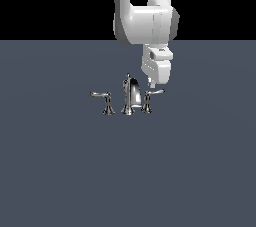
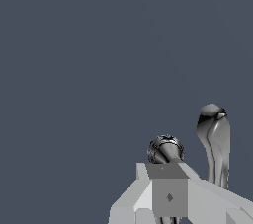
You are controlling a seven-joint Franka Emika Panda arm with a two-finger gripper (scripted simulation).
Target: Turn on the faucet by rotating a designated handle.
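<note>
The chrome faucet [image 1: 131, 97] stands on the grey floor, its arched spout in the middle. The handle [image 1: 154, 92], the short upturned lever on a flared post, is on the exterior view's right of the spout. My gripper [image 1: 149, 85] hangs straight down just above the post end of this lever, fingers together and holding nothing. In the wrist view the gripper [image 2: 169, 196] covers part of the handle [image 2: 165, 150], and the spout [image 2: 215, 136] shows beside it. Whether the fingertips touch the lever cannot be told.
The other handle [image 1: 101, 95], with a longer, flatter lever, stands on the exterior view's left of the spout. The flat grey floor [image 1: 128, 171] spreads all around the faucet.
</note>
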